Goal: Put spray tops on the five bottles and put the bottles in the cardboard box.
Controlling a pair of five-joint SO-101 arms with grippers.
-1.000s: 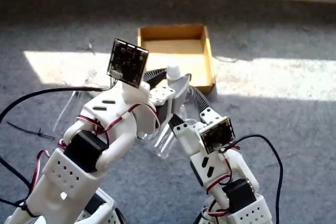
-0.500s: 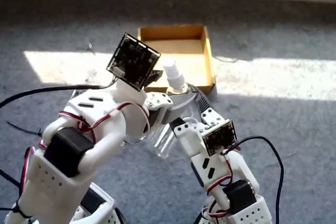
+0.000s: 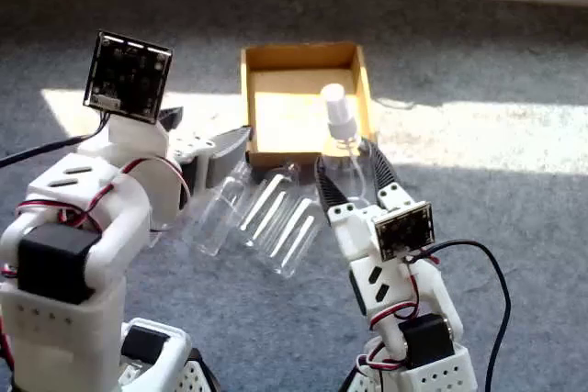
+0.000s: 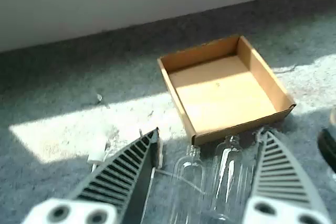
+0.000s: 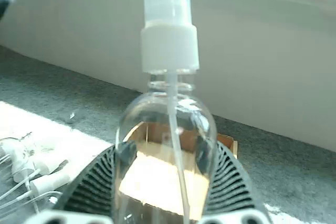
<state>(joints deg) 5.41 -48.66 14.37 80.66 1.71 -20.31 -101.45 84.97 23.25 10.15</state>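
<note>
right claw (image 3: 349, 170) is shut on the upper body of a clear bottle (image 5: 165, 129), one ribbed finger (image 5: 92, 187) on each side, and holds it upright off the grey carpet (image 3: 514, 227). a white spray top (image 3: 337, 113) sits on the bottle's neck straight above the claw, its thin tube running down inside the clear body. just beyond this claw lies the cardboard box (image 3: 252, 103), open at the top; the held bottle stands by the right end of its near wall, and i cannot tell whether it is over the box or just short of it. left claw (image 4: 210, 135) hangs well off to the other claw's left, spread wide with nothing in it. below and ahead of the left claw, several clear bottles without tops (image 3: 219, 213) lie side by side on the carpet, necks toward the box and close to its near wall, between the two claws. loose spray tops (image 5: 37, 179) lie on the sunlit carpet, off to the left of the right claw.
</note>
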